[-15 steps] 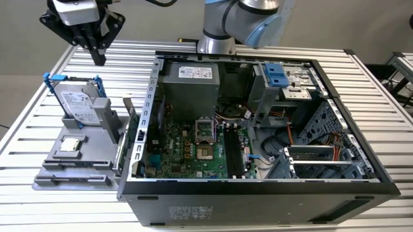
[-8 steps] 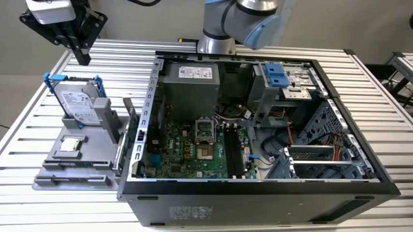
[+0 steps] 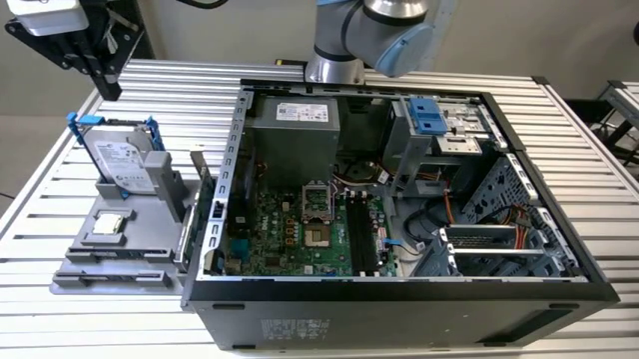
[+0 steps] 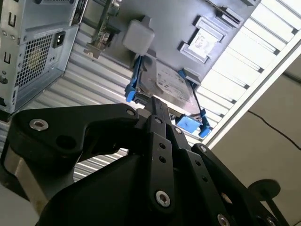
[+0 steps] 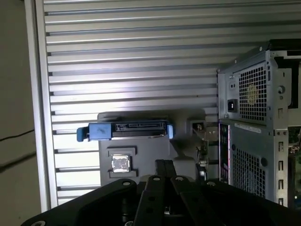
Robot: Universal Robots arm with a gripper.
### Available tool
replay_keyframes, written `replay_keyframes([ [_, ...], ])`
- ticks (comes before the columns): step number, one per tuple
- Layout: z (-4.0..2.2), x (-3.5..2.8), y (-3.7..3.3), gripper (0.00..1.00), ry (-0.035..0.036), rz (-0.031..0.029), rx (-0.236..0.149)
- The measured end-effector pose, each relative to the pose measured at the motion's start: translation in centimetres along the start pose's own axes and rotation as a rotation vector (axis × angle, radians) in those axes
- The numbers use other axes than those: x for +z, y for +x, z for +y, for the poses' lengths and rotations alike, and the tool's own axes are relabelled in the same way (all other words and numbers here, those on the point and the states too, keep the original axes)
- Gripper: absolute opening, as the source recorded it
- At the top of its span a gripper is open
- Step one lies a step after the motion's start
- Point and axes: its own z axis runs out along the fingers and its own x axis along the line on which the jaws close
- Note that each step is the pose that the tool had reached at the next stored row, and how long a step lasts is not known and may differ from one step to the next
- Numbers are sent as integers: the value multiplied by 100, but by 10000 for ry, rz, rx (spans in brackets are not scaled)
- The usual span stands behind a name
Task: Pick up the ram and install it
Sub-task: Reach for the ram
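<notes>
My gripper [image 3: 106, 90] hangs at the exterior view's far left, high above the slatted table [image 3: 30, 224] and beyond the far end of the grey tray [image 3: 110, 263]. Its fingers point down. In both wrist views the fingers [image 5: 161, 165] lie pressed together, with nothing held between them.

On the tray, the hard drive [image 3: 125, 166] stands upright in its blue bracket. In both wrist views my fingertips line up just short of it. Nearer the camera in the exterior view, the small square processor chip [image 3: 110, 223] lies flat in its recess.

Along the tray's edge nearest the computer case [image 3: 399, 314], a thin dark green board stands on its long edge. I take this to be an expansion card, though it is seen nearly edge-on. It sits in its holder just beside the case wall, well apart from my gripper.

The case lies open on its side, showing the green motherboard [image 3: 289, 239]. The power supply [image 3: 295, 134] sits behind the board, and the long black memory slots [image 3: 364, 235] run along the exterior view's right of the processor socket.

My arm [image 3: 370, 30] rises behind the case, its grey and blue joint leaning over the back edge. Further right is the drive cage [image 3: 439, 123] with its blue latches.
</notes>
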Motion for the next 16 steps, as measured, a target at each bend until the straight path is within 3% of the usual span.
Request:
replay_keyframes([
  [16, -30, -9, 474, 0, -1, 3, -66],
])
